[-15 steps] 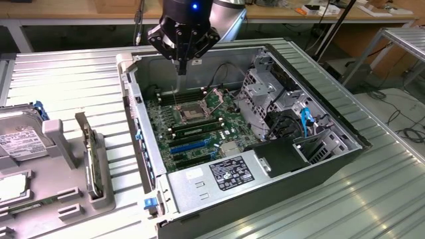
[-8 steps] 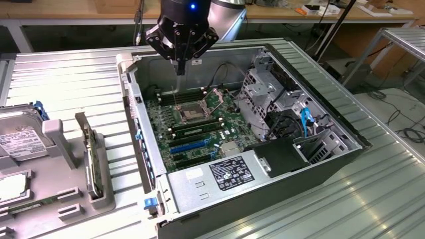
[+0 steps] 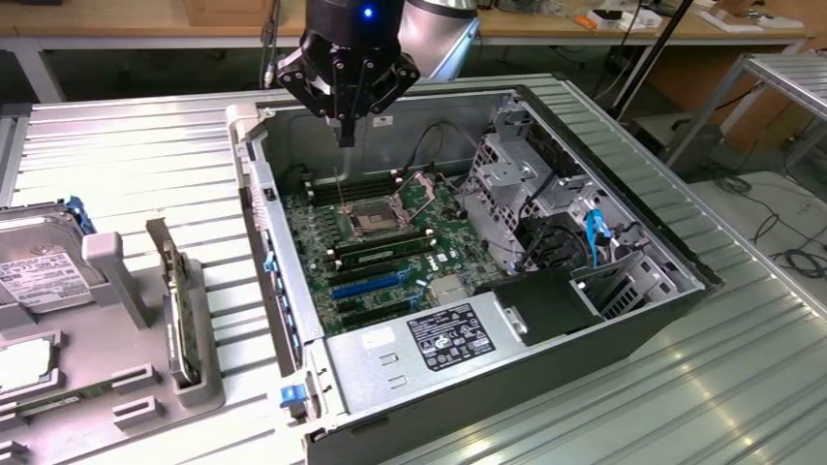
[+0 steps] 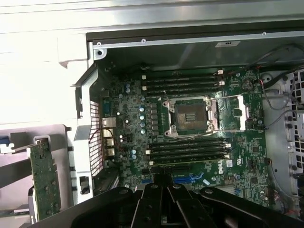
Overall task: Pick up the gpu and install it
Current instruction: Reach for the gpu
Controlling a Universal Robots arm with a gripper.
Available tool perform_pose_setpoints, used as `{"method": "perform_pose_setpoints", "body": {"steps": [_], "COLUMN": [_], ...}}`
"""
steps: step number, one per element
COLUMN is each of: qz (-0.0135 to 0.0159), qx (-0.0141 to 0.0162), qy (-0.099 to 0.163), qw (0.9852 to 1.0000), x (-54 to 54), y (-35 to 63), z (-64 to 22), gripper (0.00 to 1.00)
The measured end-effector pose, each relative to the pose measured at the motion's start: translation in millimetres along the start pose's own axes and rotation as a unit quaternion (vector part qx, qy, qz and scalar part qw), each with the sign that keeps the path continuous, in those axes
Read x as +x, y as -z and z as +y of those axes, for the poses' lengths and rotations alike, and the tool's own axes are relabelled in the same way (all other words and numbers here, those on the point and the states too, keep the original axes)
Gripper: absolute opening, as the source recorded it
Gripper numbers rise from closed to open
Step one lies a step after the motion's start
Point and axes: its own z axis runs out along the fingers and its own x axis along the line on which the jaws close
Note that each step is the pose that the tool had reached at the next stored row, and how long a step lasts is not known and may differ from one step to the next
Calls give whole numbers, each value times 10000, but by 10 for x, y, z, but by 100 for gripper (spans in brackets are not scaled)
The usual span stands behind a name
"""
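The black two-fingered gripper (image 3: 347,136) hangs with its fingers pressed together, pointing down and holding nothing; directly beneath it lies the green motherboard (image 3: 387,242) inside the open dark grey computer case (image 3: 607,349), with the square silvery processor socket (image 3: 368,221) just below the fingertips and rows of dark memory slots (image 4: 185,83) on either side of that socket; at the end of the case farthest from the gripper sits the boxy silver power supply with a black label (image 3: 433,337); the gpu (image 3: 174,300), a thin flat dark card, stands on edge in a pale grey plastic holder (image 3: 194,387) outside the case, well apart from the gripper, past the case's side wall; a silver hard drive with a white label (image 3: 39,271) lies beyond the card
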Motion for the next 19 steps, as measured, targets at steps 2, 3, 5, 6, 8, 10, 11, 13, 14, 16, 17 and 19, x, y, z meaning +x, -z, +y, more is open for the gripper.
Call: {"method": "perform_pose_setpoints", "body": {"steps": [2, 3, 5, 6, 8, 10, 11, 13, 14, 16, 17, 19], "qz": [0, 0, 0, 0, 0, 0, 0, 0, 0, 0, 0, 0], "qx": [0, 0, 0, 0, 0, 0, 0, 0, 0, 0, 0, 0], "qy": [0, 0, 0, 0, 0, 0, 0, 0, 0, 0, 0, 0], "qw": [10000, 10000, 10000, 10000, 10000, 10000, 10000, 10000, 10000, 10000, 10000, 10000], "x": [17, 25, 41, 49, 71, 99, 120, 151, 167, 198, 213, 230], "y": [0, 0, 1, 1, 2, 3, 3, 4, 5, 5, 6, 6], "z": [-1, -2, -3, -4, -6, -8, -10, -12, -14, -16, -17, -19], "gripper": [11, 11, 11, 11, 11, 11, 11, 11, 11, 11, 11, 11]}}
